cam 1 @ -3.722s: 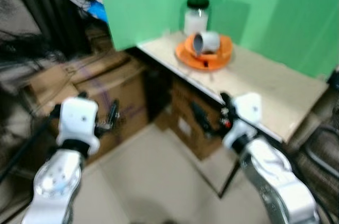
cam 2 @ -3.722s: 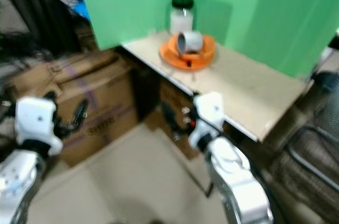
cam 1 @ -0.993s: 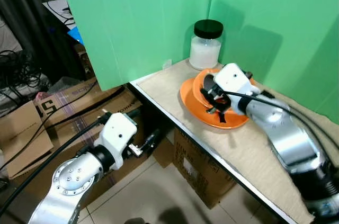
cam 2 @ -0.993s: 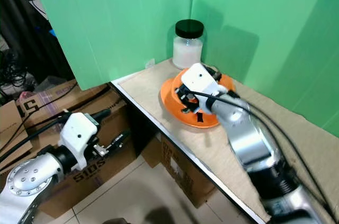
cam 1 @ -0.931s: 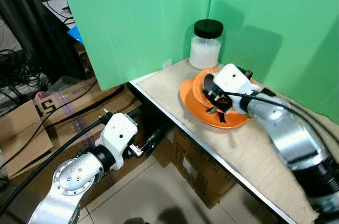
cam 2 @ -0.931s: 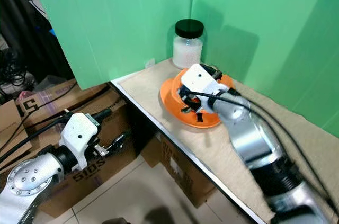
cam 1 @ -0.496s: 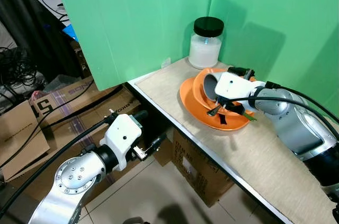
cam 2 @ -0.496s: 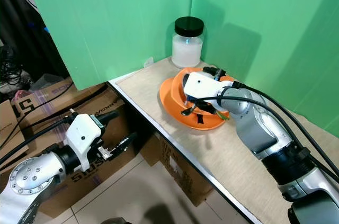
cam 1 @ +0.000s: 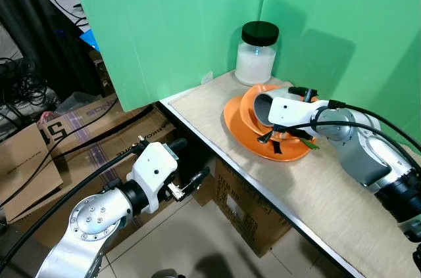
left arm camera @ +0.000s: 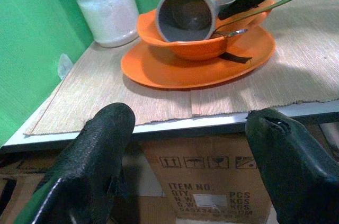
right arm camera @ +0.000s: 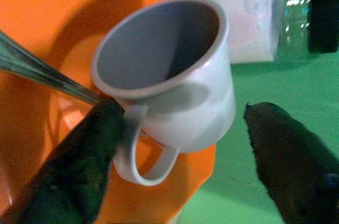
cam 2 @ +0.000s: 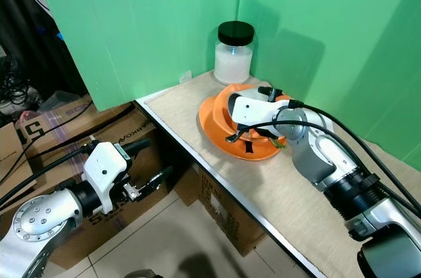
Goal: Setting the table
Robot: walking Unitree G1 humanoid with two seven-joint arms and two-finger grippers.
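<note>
Cup [right arm camera: 175, 89], grey and tipped on its side, lay in the orange bowl [left arm camera: 204, 46], which sat on an orange plate [cam 1: 240, 135] near the back corner of the table [cam 1: 329, 192], just in front of a jar [cam 1: 256, 54] of white grains. Its long axis ran roughly level, the mouth facing out toward the table's front edge and the handle turned down against the bowl. A spoon [left arm camera: 265, 7] rested in the bowl beside it, its handle slanting out over the rim. The stack looked like dishes waiting to be laid out. The right gripper [right arm camera: 180, 144] had its fingers spread wide on either side of the cup, grasping nothing, probably lined up to take it. The left gripper [left arm camera: 190, 166] hung just off the table's front edge, above the height of its top, fingers apart and empty.
</note>
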